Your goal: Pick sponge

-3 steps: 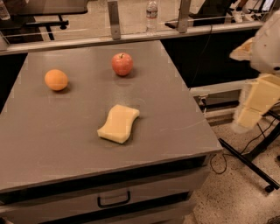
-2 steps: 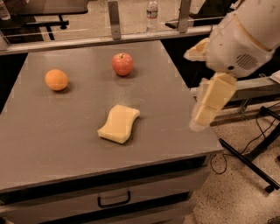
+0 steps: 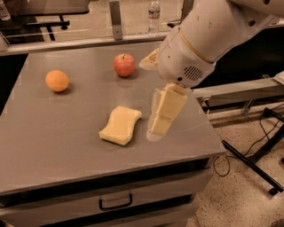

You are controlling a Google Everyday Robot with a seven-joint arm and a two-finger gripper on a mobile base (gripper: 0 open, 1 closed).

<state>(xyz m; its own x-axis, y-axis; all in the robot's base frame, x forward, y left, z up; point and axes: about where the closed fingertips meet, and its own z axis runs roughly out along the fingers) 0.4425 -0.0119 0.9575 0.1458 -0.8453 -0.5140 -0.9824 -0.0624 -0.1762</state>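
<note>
The sponge [image 3: 120, 125] is a pale yellow foam slab with wavy sides, lying flat on the grey table [image 3: 66, 146] near its front middle. My gripper [image 3: 157, 129] hangs from the big white arm [image 3: 208, 35] that comes in from the upper right. It points down and its tip is well above the table, to the right of the sponge and apart from it. Nothing shows in its grasp.
A red apple [image 3: 124, 64] stands at the table's back middle and an orange [image 3: 57, 80] at the back left. A water bottle [image 3: 153, 13] stands behind the table. The table's right edge drops to a floor with cables and a black stand [image 3: 253, 159]. A drawer handle [image 3: 115, 204] is at the front.
The arm has swung in from the right, off the table's side, leftward over the table. The gripper is now lower and nearer the sponge. The sponge, apple and orange have not moved.
</note>
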